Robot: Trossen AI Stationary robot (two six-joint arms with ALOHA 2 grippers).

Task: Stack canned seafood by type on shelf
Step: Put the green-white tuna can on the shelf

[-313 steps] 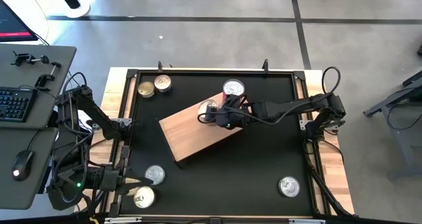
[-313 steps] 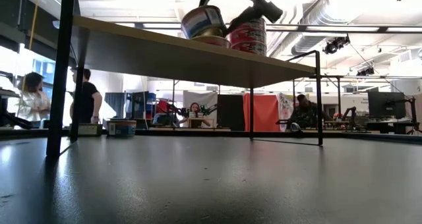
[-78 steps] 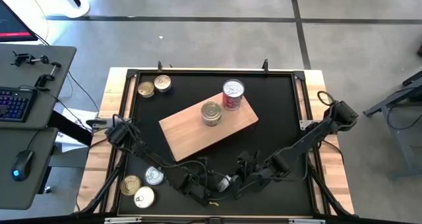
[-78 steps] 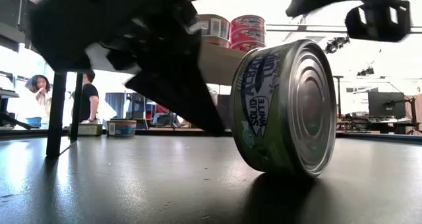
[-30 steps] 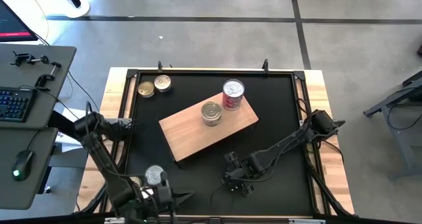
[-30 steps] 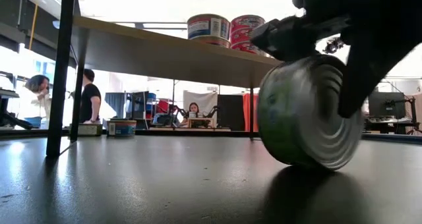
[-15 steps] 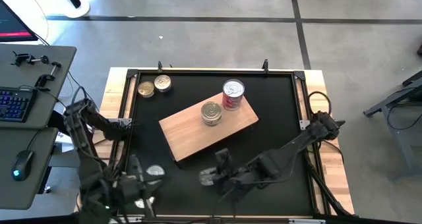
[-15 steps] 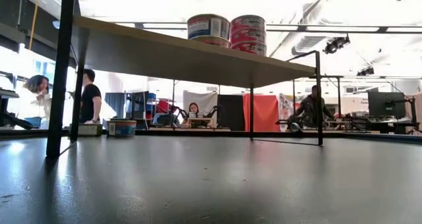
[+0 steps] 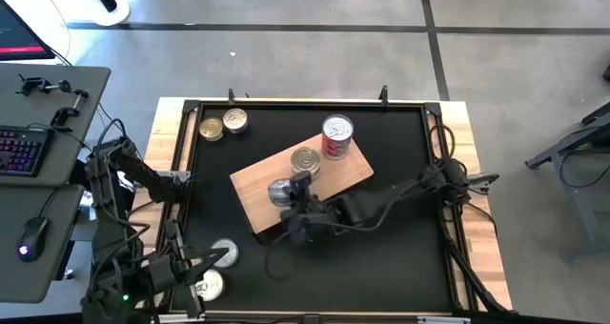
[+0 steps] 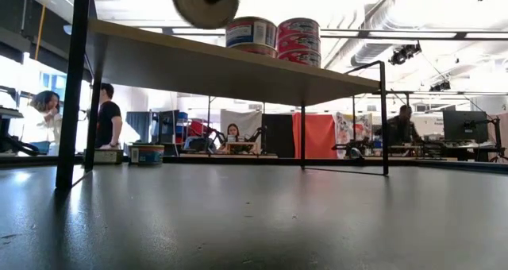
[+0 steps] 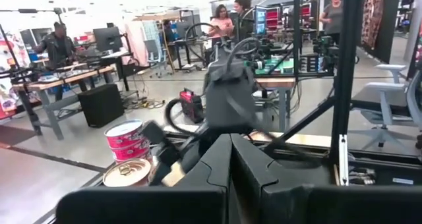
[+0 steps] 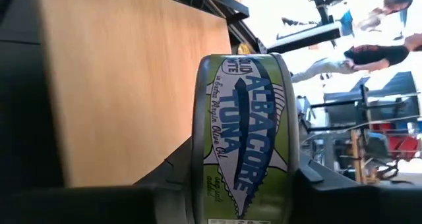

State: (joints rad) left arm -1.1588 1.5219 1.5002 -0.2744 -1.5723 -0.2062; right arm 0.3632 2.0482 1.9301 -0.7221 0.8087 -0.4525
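Observation:
My right gripper is shut on a flat tin with a green tuna label, held above the near left part of the wooden shelf. In the low view this tin hangs over the shelf top. On the shelf stand a stack of flat tins and a stack of red-labelled ones. My left gripper is raised over the table's near left corner, shut on nothing, close to two loose tins. My right gripper pinches the green-labelled tin between its two fingers, one on each flat end. The labelled side wall faces the wrist. The fingers come slanting down from the table's right. The tin is tilted and lifted clear above the shelf.
Two more tins lie at the table's far left corner. The shelf stands on thin black legs with open room beneath. The right arm stretches across the table's right half. People stand in the room beyond.
My right gripper has lifted the green-labelled tin off the table, where it stood on edge, and carried it up, leftward and toward the far edge, until it is over the shelf. The wrist has turned meanwhile. My left gripper has risen and drawn back toward the table's left edge.

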